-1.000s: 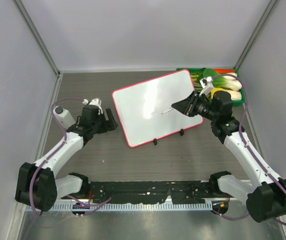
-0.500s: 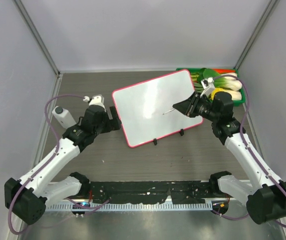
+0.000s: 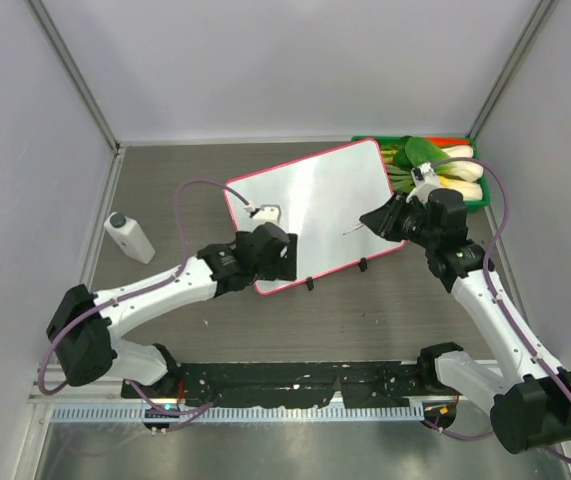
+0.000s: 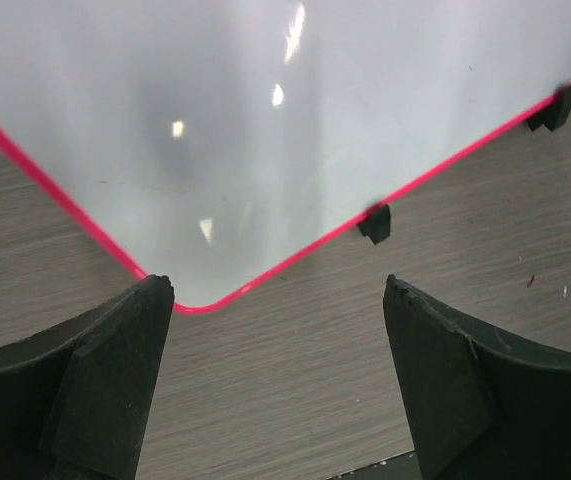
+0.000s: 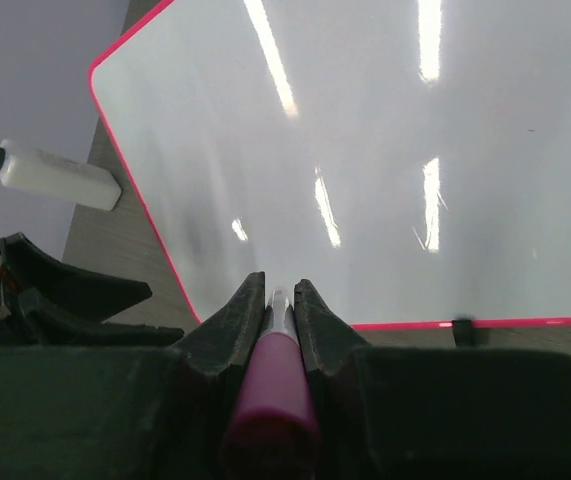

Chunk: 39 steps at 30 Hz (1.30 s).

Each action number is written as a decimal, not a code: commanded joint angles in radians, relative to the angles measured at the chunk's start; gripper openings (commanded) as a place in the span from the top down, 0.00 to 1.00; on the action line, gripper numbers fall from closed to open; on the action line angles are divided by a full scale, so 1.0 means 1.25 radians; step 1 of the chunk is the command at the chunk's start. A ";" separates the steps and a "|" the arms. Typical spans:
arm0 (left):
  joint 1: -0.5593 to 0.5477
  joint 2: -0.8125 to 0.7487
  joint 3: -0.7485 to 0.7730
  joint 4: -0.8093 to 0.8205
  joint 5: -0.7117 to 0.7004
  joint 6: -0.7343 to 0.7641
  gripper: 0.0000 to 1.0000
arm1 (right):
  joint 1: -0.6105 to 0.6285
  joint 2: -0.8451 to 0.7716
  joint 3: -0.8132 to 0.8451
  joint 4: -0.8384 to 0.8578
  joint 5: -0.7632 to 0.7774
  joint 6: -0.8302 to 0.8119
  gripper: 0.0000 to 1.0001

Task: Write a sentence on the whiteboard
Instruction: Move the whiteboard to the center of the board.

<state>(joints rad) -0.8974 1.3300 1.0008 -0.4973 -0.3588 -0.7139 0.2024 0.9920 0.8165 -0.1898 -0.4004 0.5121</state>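
While the whiteboard lies askew on the wooden table, the left gripper hovers spread wide over its near corner; the right gripper, over the board's right side, clamps a pink marker.

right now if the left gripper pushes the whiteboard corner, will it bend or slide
Probably slides rather than bends: the whiteboard looks like a flat, framed, rigid panel lying on the table. Its glossy, reflective face would likely be slippery to fingers. A push at the corner near the left gripper may spin it.
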 commanded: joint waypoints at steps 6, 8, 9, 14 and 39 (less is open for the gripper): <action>-0.157 0.197 0.124 0.026 -0.095 -0.118 0.11 | -0.029 -0.050 -0.004 -0.058 0.127 -0.051 0.99; -0.179 0.254 0.160 0.020 -0.098 -0.132 0.11 | -0.031 -0.054 0.001 -0.074 0.151 -0.065 0.99; -0.189 0.277 0.178 0.013 -0.101 -0.134 0.11 | -0.031 -0.055 0.003 -0.085 0.159 -0.065 0.99; -0.218 0.363 0.252 0.001 -0.098 -0.150 0.10 | -0.032 -0.063 0.009 -0.108 0.207 -0.078 0.99; -0.255 0.487 0.281 -0.060 -0.108 -0.236 0.23 | -0.032 -0.078 0.008 -0.101 0.218 -0.083 0.99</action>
<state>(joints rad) -1.1965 1.9945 1.3861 -0.5446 -0.4534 -0.9630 0.1661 0.9001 0.8059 -0.3412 -0.1314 0.4198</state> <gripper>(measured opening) 0.776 0.202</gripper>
